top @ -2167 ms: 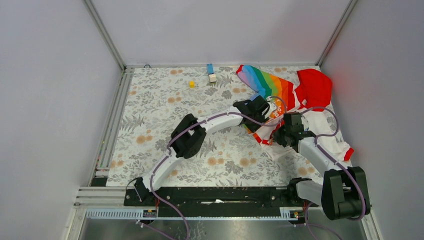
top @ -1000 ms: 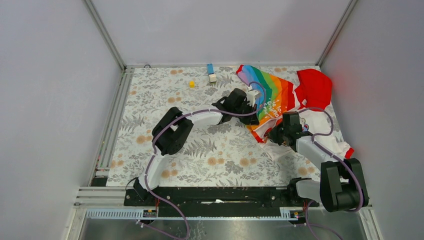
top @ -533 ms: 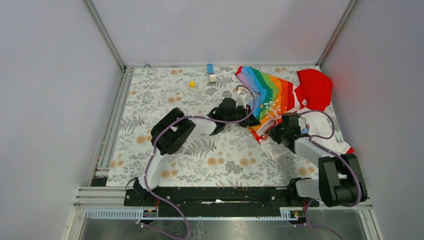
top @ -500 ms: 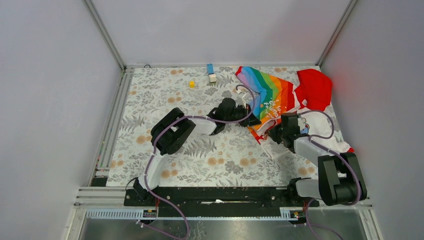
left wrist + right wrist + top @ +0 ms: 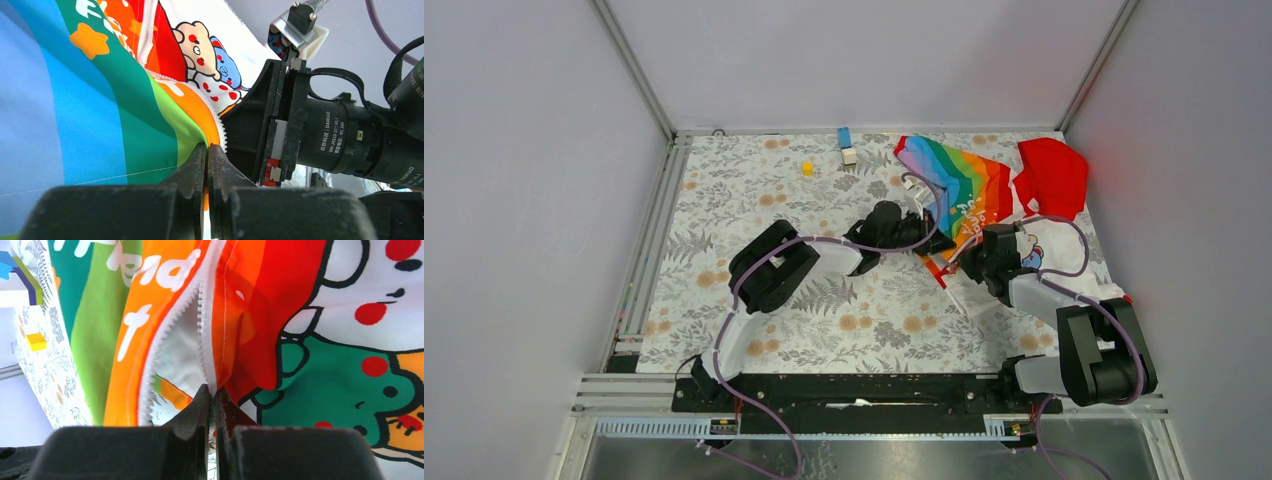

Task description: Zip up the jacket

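Observation:
The jacket (image 5: 969, 185) lies at the back right of the table, rainbow panel to the left, white cartoon-printed body and red hood (image 5: 1054, 172) to the right. My left gripper (image 5: 927, 240) is shut on the orange front edge of the jacket (image 5: 197, 117) beside its white zipper teeth (image 5: 216, 120). My right gripper (image 5: 962, 262) sits right next to it, shut on the other zipper edge (image 5: 206, 325), where the two rows of teeth part over white mesh lining (image 5: 182, 345). The right gripper's body (image 5: 320, 135) fills the right of the left wrist view.
A blue and white block (image 5: 846, 144) and a small yellow cube (image 5: 807, 168) lie at the back of the floral table cover (image 5: 754, 220). Grey walls close in the back, the left and the right. The arm bases stand on a black rail (image 5: 854, 390) at the near edge.
My left gripper has closed on the jacket's front edge and risen a little. My right gripper has shifted slightly left and up, staying on the zipper edge.

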`<action>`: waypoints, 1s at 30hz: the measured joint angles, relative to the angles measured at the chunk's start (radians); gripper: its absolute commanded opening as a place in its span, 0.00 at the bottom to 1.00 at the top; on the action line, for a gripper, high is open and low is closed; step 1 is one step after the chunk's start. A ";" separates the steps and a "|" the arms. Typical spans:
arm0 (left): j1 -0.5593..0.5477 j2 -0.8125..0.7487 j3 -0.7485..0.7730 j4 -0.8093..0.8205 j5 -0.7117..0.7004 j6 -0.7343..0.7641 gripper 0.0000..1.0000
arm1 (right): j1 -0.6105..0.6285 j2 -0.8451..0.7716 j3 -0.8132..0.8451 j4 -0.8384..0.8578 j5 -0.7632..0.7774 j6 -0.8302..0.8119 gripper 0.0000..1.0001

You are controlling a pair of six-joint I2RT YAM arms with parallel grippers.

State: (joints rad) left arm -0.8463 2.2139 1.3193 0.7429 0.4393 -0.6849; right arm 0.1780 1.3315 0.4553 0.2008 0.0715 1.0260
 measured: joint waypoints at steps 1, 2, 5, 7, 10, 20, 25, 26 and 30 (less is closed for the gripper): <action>-0.004 0.000 0.000 0.000 -0.002 0.006 0.00 | 0.000 0.000 0.000 0.004 0.000 -0.003 0.00; -0.008 0.000 0.000 0.000 -0.007 0.013 0.00 | 0.000 0.002 0.000 0.012 -0.001 -0.009 0.00; -0.016 0.000 0.000 0.000 -0.026 0.032 0.00 | 0.000 0.011 0.000 0.025 -0.005 -0.016 0.00; -0.019 0.000 0.000 -0.001 -0.037 0.042 0.00 | 0.002 0.011 -0.001 0.032 -0.008 -0.016 0.00; -0.022 0.000 0.000 -0.001 -0.056 0.056 0.00 | 0.005 0.008 -0.006 0.044 -0.008 -0.009 0.00; -0.035 0.000 -0.038 0.066 -0.098 0.060 0.00 | 0.005 -0.003 -0.010 -0.027 -0.009 0.091 0.00; -0.037 0.000 -0.060 0.111 -0.116 0.064 0.00 | 0.005 -0.014 -0.011 -0.053 -0.010 0.142 0.00; -0.039 0.000 -0.067 0.117 -0.122 0.064 0.00 | 0.005 -0.025 -0.014 -0.055 -0.010 0.158 0.00; -0.045 0.000 -0.091 0.143 -0.143 0.073 0.00 | 0.005 -0.063 -0.022 -0.063 -0.008 0.201 0.00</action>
State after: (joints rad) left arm -0.8909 2.2139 1.2282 0.8856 0.2966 -0.6121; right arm 0.1833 1.2686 0.4335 0.1383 0.0635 1.2274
